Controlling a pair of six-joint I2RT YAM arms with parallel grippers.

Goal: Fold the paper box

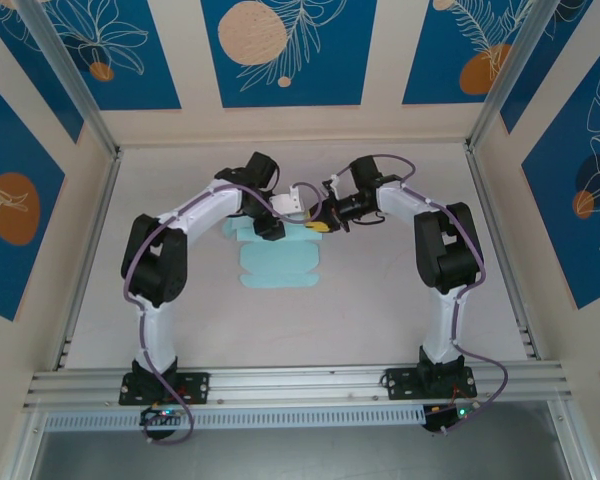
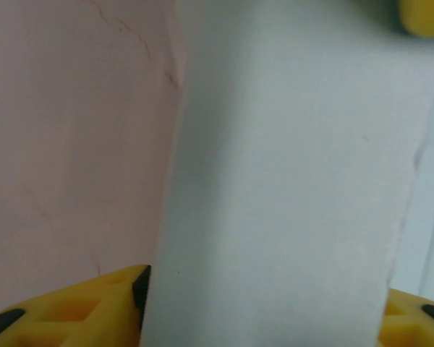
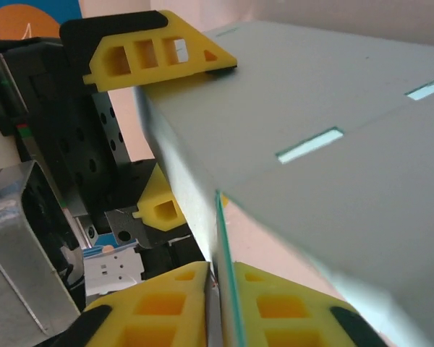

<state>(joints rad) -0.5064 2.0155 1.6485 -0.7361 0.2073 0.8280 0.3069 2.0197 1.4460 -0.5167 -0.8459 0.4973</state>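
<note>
Where arms (image 1: 195, 215) overlap, paper box (image 1: 278, 268) partly hidden | right hand (image 3: 218, 280) pinches flap (image 3: 221, 231) | left hand (image 2: 264, 300) grip unclear

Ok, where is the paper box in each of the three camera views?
Top external: paper box in the middle of the table, centre of the picture.
Left wrist: pale panel running top to bottom, centre and right.
Right wrist: folded panel across the upper right, one edge down between the right gripper and its fingers.
Shared landmark: yellow fingers against the card.
</note>
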